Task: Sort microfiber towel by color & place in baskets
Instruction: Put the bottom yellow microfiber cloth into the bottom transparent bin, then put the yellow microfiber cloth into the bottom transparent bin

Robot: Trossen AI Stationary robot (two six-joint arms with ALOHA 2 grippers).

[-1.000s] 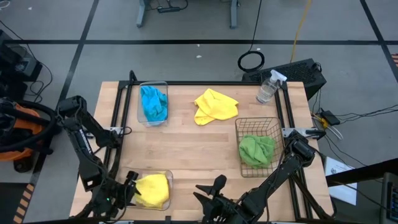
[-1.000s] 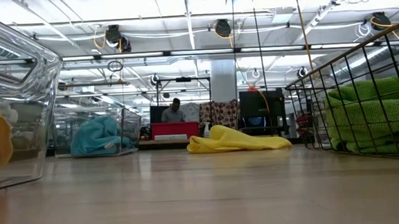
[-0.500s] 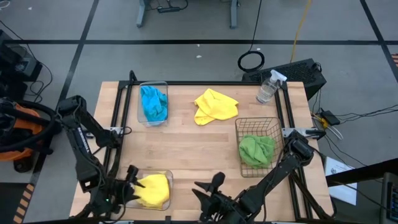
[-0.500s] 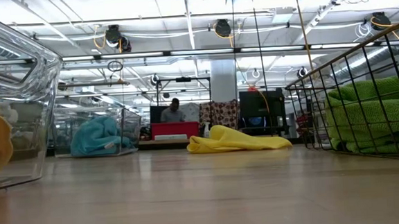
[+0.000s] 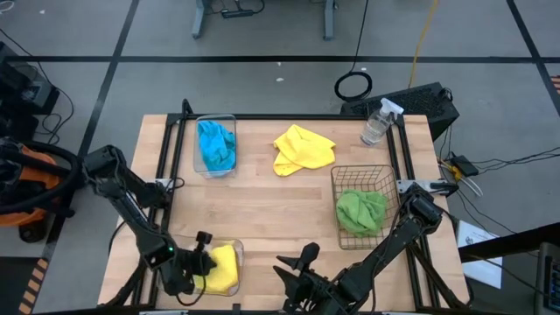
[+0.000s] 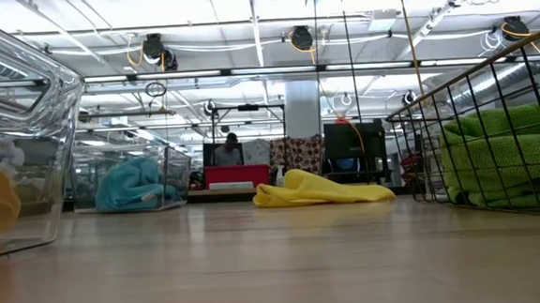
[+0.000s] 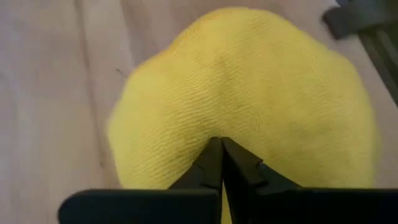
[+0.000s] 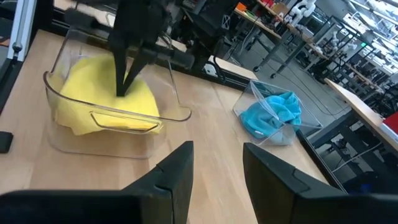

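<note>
The left hand point(image 7: 221, 149) pinches a yellow towel point(image 5: 222, 267) in the near tub point(image 8: 158, 115). The second yellow towel point(image 5: 303, 149), beyond that tub, likely goes next. The right hand point(image 8: 216, 163) waits half-open beside the tub.

Spray bottle point(image 5: 377, 122) at table point(image 5: 271, 206) corner

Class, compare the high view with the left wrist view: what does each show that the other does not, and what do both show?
Only the high view shows the blue towel in its clear tub, the loose yellow towel on the table, the green towel in the wire basket, and the spray bottle. Only the left wrist view shows the left hand shut. Both show the yellow towel in the near tub.
</note>
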